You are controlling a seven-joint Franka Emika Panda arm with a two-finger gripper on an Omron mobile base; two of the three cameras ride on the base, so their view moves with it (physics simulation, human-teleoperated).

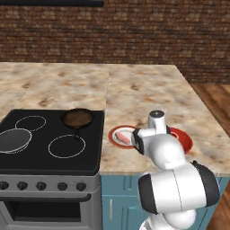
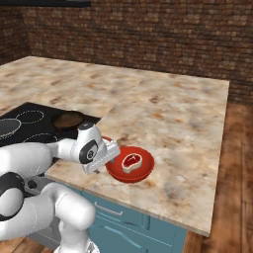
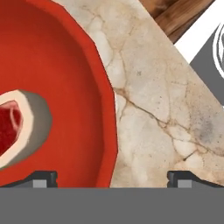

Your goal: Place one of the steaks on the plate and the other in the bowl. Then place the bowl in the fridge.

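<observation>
One steak (image 1: pixel 123 136) lies on the plate (image 1: pixel 113 137), a white dish with a red rim near the stove. The other steak (image 2: pixel 132 162) rests inside the red bowl (image 2: pixel 143 170) close to the counter's front edge. My gripper (image 2: pixel 109 157) hangs low over the bowl's left rim, open and holding nothing. In the hand view the bowl (image 3: pixel 65 87) spreads across the left, with the steak (image 3: pixel 13 127) cut off at the edge. There the gripper (image 3: pixel 112 179) straddles the rim, one fingertip (image 3: pixel 41 178) over the bowl and the other over bare counter. My arm hides part of the bowl (image 1: pixel 185 140) in the left base view.
A black stove (image 1: pixel 54 139) with a dark pan (image 1: pixel 77 118) adjoins the marble counter (image 1: pixel 148 90) on the left. A brick wall runs behind. Wood floor (image 2: pixel 239 163) lies past the counter's right end. Blue cabinets (image 2: pixel 133 225) stand below the front edge.
</observation>
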